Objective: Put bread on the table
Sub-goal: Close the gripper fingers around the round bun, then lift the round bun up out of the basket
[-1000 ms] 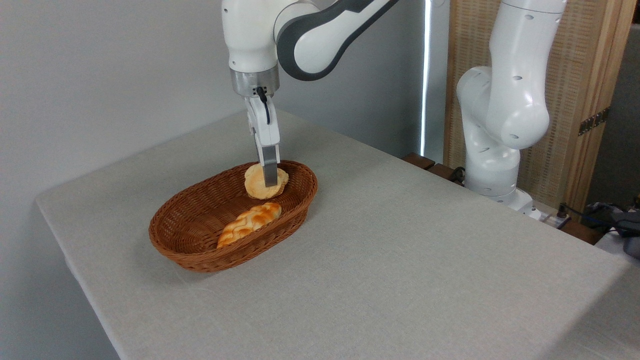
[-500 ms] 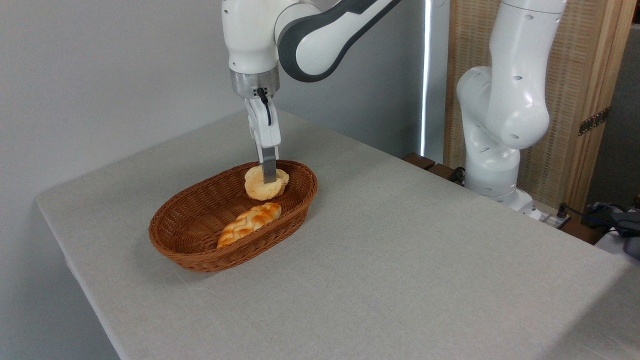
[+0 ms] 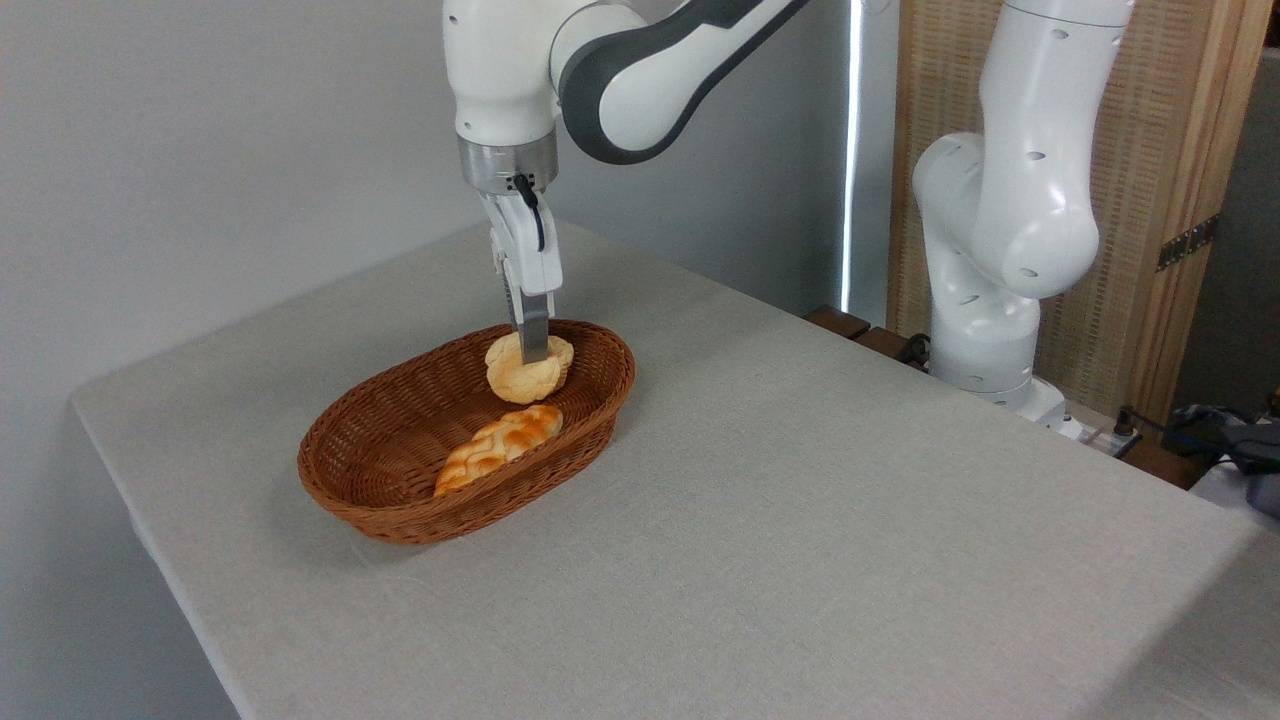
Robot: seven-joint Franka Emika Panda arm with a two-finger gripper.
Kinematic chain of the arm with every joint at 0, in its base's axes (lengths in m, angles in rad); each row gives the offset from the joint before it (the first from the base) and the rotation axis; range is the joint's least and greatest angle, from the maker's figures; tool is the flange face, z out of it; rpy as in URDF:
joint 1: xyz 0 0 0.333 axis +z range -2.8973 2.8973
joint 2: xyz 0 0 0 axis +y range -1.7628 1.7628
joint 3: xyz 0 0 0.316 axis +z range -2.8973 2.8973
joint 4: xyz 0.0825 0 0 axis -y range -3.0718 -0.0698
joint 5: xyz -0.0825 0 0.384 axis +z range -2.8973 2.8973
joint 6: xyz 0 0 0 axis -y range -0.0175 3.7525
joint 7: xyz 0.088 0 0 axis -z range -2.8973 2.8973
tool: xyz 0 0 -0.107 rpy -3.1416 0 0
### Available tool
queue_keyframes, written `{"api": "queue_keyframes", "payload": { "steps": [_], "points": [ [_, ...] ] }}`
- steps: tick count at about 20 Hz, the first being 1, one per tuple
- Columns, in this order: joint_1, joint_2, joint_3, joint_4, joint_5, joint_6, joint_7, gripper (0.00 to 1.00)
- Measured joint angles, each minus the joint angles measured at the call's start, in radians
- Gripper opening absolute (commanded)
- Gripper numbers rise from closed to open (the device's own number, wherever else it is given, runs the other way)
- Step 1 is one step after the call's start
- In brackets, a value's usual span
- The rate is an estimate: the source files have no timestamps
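Observation:
The bread [image 3: 516,381], a small round golden-tan bun, sits at the far right end of the brown wicker basket [image 3: 372,478], tilted up on its edge. My gripper [image 3: 532,356] comes straight down onto it. One finger lies across the bun's near face, the other is hidden behind it, and the jaws are shut on the bun. The bun's lower edge is still inside the basket, near the rim. The table [image 3: 800,520], covered in light grey-beige cloth, spreads around the basket.
A longer braided orange-glazed loaf [image 3: 498,446] lies in the basket just in front of the bun. The lower part of my own white arm [image 3: 1000,220] stands at the table's far right edge. The table's left edge runs close to the basket.
My gripper has risen slightly and shifted a little to the left. The bun has shifted left with it and turned a little in the grip.

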Motion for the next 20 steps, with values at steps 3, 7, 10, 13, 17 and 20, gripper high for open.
{"api": "queue_keyframes", "payload": {
  "steps": [3,7,10,13,17,20],
  "points": [
    [0.003,-0.003,0.007,0.000,0.000,0.000,0.000,0.00],
    [0.003,-0.003,0.007,0.000,0.000,0.000,0.000,0.00],
    [0.003,-0.003,0.007,0.000,0.000,0.000,0.000,0.00],
    [0.003,-0.004,0.007,0.000,0.000,0.000,0.000,0.00],
    [0.003,-0.004,0.007,0.005,0.000,0.000,0.000,0.00],
    [0.004,-0.004,0.014,0.015,0.000,0.000,0.000,0.00]
  ]
}}
